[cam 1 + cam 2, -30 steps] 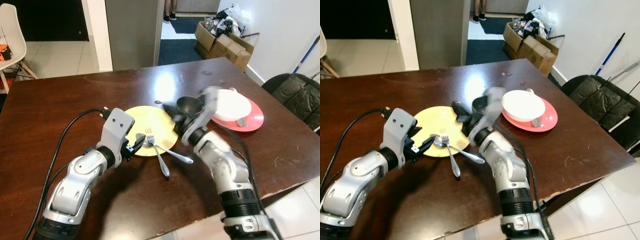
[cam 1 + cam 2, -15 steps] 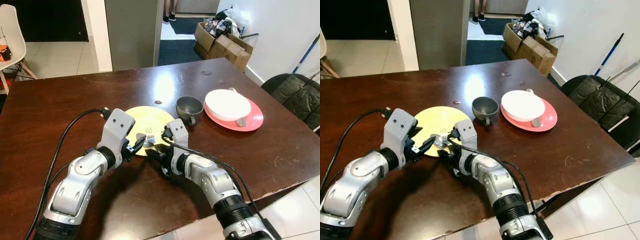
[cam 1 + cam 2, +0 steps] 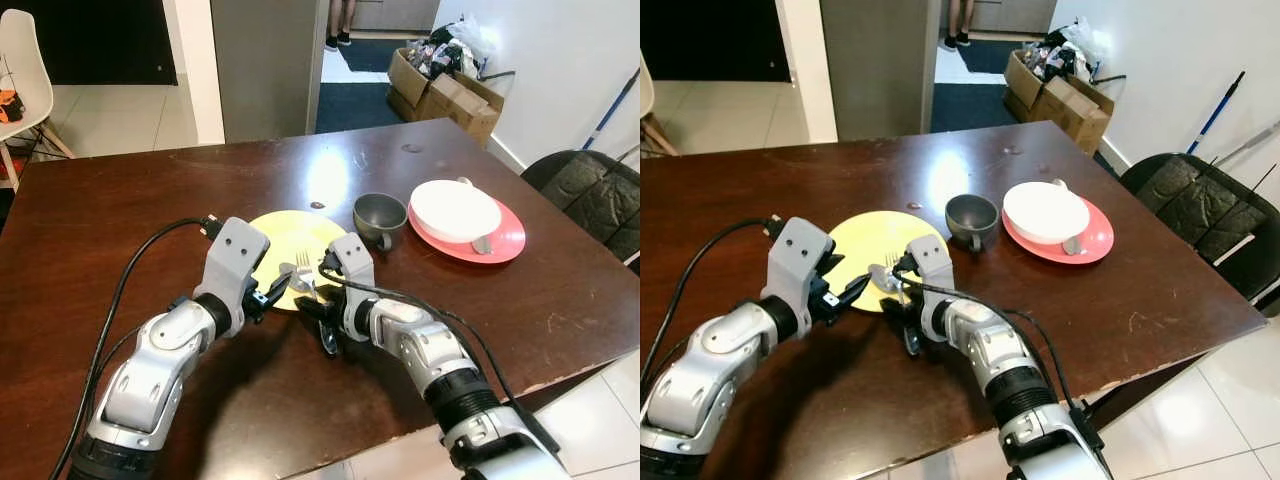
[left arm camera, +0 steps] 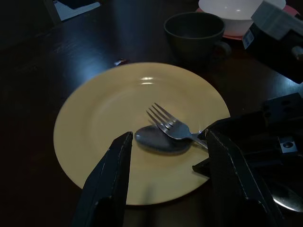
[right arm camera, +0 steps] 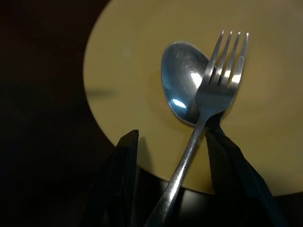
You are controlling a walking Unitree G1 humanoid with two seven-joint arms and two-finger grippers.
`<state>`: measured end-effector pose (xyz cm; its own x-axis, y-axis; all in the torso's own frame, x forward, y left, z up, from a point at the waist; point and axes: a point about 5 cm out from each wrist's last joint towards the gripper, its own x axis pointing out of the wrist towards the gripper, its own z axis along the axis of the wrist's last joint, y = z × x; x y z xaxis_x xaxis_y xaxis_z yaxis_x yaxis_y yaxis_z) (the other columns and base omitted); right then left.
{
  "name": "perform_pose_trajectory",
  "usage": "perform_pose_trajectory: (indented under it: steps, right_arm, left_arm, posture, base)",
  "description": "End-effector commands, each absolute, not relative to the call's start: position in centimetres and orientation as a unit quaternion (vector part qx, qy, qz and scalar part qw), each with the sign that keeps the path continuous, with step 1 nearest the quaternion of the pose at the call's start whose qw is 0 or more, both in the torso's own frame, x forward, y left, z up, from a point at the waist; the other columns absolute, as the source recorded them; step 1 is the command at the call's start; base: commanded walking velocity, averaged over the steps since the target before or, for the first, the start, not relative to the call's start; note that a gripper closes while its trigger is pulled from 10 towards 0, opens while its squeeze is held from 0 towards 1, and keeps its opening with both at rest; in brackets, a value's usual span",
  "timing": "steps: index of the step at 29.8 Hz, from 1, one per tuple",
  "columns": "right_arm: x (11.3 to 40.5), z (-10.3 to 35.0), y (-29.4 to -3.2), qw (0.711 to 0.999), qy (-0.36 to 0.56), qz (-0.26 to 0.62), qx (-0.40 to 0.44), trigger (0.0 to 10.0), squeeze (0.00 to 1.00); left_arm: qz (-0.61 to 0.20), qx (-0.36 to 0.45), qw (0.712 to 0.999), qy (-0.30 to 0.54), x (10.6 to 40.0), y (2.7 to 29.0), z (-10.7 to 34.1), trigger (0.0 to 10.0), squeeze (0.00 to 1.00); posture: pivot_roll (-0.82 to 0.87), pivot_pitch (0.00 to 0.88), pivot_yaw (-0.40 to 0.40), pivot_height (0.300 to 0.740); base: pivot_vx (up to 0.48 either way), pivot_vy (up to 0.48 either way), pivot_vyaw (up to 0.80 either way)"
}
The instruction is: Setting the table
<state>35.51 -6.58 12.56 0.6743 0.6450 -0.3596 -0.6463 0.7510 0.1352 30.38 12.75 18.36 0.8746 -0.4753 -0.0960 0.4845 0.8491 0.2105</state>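
While its two black fingers stand spread to either side of the fork's handle, the right gripper (image 5: 173, 189) sits low at the near rim of the yellow plate (image 3: 285, 232), the handle running between the fingers; whether either one touches the metal cannot be told. The fork (image 5: 213, 99) lies with its tines over the bowl of the spoon (image 5: 182, 80), both heads resting on the plate and the handles reaching off its near edge toward the robot. The left gripper (image 4: 165, 184) hovers just off the plate's near-left edge, its fingers parted with nothing between them, pointed across the plate at the cutlery. Just beyond the plate, to its right, stands a dark grey cup (image 3: 378, 213) with its handle turned to the near side. Farther right a white bowl (image 3: 455, 208) sits on a pink plate (image 3: 508, 238). All of this rests on the dark brown wooden table (image 3: 120, 210).
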Motion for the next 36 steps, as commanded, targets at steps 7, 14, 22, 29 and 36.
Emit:
perform_pose_trajectory:
  steps: [7,14,22,29,36]
  right_arm:
    - [35.7,11.8,-7.6,0.913,0.219,0.344,-0.009,10.0,0.00]
    - [35.5,10.4,-8.2,0.906,0.248,0.343,-0.025,0.0,0.00]
    - [35.1,9.4,-8.5,0.905,0.264,0.334,-0.013,0.0,0.00]
    - [35.8,10.5,-8.7,0.918,0.235,0.320,0.014,0.0,0.00]
    - [36.9,16.9,-8.1,0.929,0.092,0.340,0.109,0.0,0.00]
  left_arm:
    - [-0.254,0.117,0.960,0.022,30.2,12.5,18.1,10.0,0.00]
    - [-0.254,0.115,0.960,0.020,30.3,12.4,18.2,10.0,0.00]
    - [-0.251,0.115,0.961,0.021,30.2,12.5,18.2,10.0,0.00]
    - [-0.252,0.115,0.961,0.021,30.3,12.5,18.2,10.0,0.00]
    - [-0.247,0.113,0.962,0.019,30.3,12.5,18.3,10.0,0.00]
  posture:
    - [0.08,0.057,-0.006,0.740]
    - [0.08,0.061,-0.010,0.740]
    - [0.08,0.067,-0.007,0.740]
    - [0.08,0.068,-0.005,0.740]
    - [0.07,0.069,0.002,0.740]
  base:
    - [0.000,0.000,0.00]
    - [0.000,0.000,0.00]
    - [0.000,0.000,0.00]
    - [0.000,0.000,0.00]
    - [0.000,0.000,0.00]
